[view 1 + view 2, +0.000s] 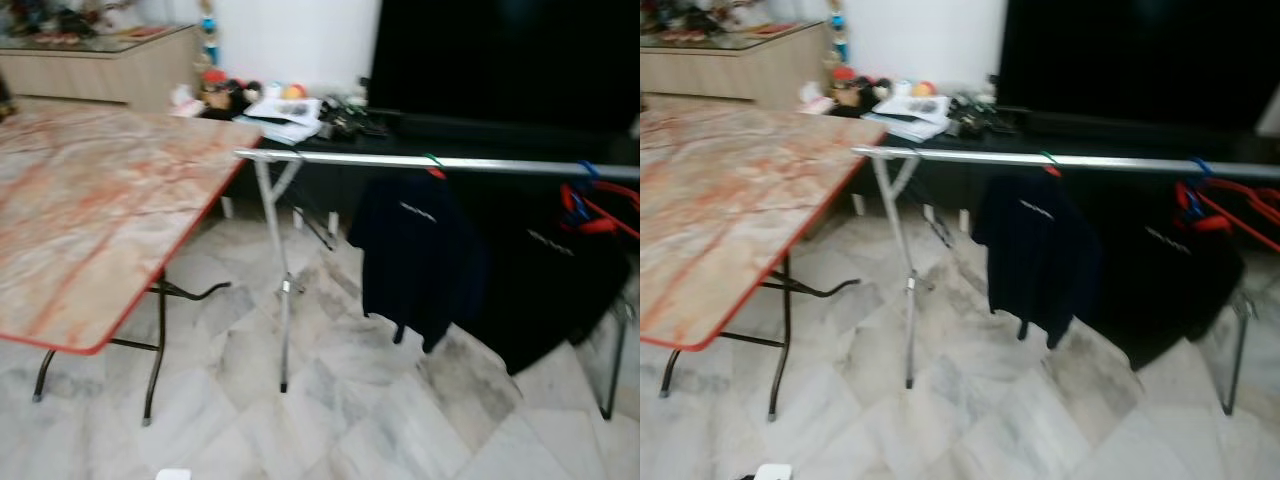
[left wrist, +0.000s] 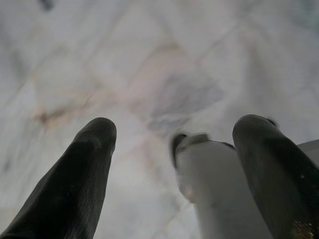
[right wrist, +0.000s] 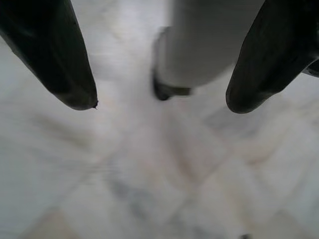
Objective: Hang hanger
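Observation:
A silver clothes rail runs across the right half of the eye views on thin metal legs. A dark shirt hangs from it on a hanger with a green hook. Further right, a second dark garment hangs under red hangers, one with a blue hook. My left gripper hangs idle over the marble floor, open and holding nothing. My right gripper also points down at the floor, open and holding nothing.
A folding table with a marble-patterned top and red edge stands at the left, close to the rail's left end. A dark low bench with papers and clutter and a large black screen stand behind the rail. My own grey leg shows between the fingers.

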### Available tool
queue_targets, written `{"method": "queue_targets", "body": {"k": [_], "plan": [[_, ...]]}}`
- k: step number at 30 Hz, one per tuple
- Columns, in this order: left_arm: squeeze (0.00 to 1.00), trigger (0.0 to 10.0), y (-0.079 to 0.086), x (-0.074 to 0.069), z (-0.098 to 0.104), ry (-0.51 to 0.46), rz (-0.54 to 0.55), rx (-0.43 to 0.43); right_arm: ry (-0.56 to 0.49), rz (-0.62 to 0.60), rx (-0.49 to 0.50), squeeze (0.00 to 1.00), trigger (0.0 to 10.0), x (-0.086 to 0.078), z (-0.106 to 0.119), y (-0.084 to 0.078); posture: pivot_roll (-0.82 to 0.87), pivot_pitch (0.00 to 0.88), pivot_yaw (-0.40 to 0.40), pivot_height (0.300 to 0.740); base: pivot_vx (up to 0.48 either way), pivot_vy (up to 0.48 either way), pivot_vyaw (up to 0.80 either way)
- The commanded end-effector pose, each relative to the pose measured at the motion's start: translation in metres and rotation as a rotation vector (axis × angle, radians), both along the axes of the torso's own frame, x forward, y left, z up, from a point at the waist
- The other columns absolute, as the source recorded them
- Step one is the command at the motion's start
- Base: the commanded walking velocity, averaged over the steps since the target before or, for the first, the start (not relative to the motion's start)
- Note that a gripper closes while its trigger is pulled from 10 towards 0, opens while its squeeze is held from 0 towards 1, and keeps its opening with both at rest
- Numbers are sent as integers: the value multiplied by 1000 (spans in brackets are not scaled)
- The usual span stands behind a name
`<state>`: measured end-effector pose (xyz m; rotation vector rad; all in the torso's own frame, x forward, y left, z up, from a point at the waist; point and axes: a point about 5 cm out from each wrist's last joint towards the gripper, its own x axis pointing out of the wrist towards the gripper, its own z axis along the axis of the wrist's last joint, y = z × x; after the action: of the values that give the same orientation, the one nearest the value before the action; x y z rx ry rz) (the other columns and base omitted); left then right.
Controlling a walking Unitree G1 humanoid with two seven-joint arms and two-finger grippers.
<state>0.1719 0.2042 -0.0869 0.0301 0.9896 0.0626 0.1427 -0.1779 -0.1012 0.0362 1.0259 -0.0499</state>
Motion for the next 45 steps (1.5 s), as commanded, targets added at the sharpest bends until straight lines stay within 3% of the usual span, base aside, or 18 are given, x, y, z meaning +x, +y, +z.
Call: {"method": "queue_targets", "body": {"k": [1,9,11,15,19,28,35,45], "plan": [[0,10000,55,-23,4,48,76,86,4,-167,7,0,10000,9,6,-26,4,0,-3,740,0,-285,-756],[0,10000,59,-34,1,67,141,74,12,-116,-4,0,10000,7,6,-32,26,0,-44,740,0,-68,-482],[0,10000,52,-48,-6,84,169,51,11,-86,-10,0,10000,6,7,-36,35,0,-51,740,0,0,0],[0,10000,53,-62,-10,101,203,38,8,-93,-6,0,10000,5,6,-35,19,0,-46,740,0,0,0],[0,10000,56,-67,-10,116,191,50,-1,-115,3,0,10000,4,5,-32,6,0,-21,740,0,0,0],[0,10000,61,-60,-6,95,176,55,-1,-111,14,0,10000,4,4,-27,-11,0,1,740,0,0,0],[0,10000,52,-51,-7,90,149,45,8,-88,6,0,10000,2,4,-28,-9,0,-4,740,287,0,0],[0,10000,51,-53,-8,99,147,40,17,-80,3,0,10000,-1,3,-28,-3,0,-5,740,316,0,0]]}}
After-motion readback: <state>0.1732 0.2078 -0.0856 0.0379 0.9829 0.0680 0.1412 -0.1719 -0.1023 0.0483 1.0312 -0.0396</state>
